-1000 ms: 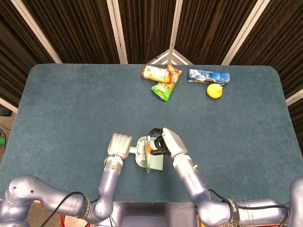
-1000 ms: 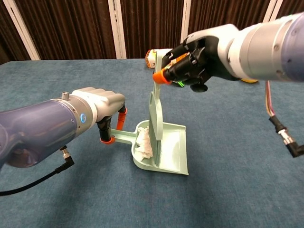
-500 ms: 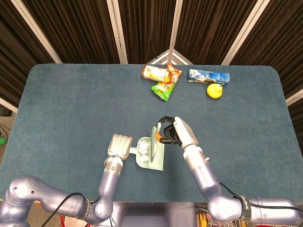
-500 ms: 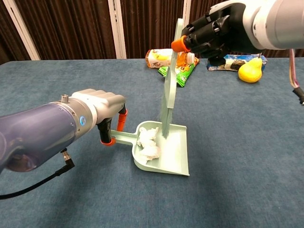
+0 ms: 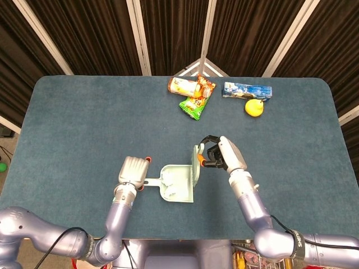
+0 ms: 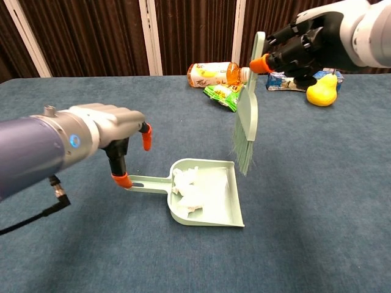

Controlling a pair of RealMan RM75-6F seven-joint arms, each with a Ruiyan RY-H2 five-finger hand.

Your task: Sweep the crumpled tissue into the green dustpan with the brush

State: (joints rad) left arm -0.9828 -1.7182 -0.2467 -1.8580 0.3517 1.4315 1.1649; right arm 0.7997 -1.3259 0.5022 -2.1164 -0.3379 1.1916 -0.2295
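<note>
tissue point(image 6: 190, 186): in dustpan point(image 6: 223, 207), done we judge
right hand point(image 6: 308, 46): grips brush point(image 6: 246, 131), we'd park it clear
left hand point(image 6: 113, 131): fingers at dustpan handle, grip unclear; we'd keep level

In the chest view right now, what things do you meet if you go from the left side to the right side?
Left hand → dustpan with the tissue in it → brush → right hand. At the back of the table: bottle → green packet → blue box → pear.

Left hand point(image 5: 132, 170) at green dustpan point(image 5: 178, 183), right hand point(image 5: 223, 154) gripping brush point(image 5: 197, 165)
</note>
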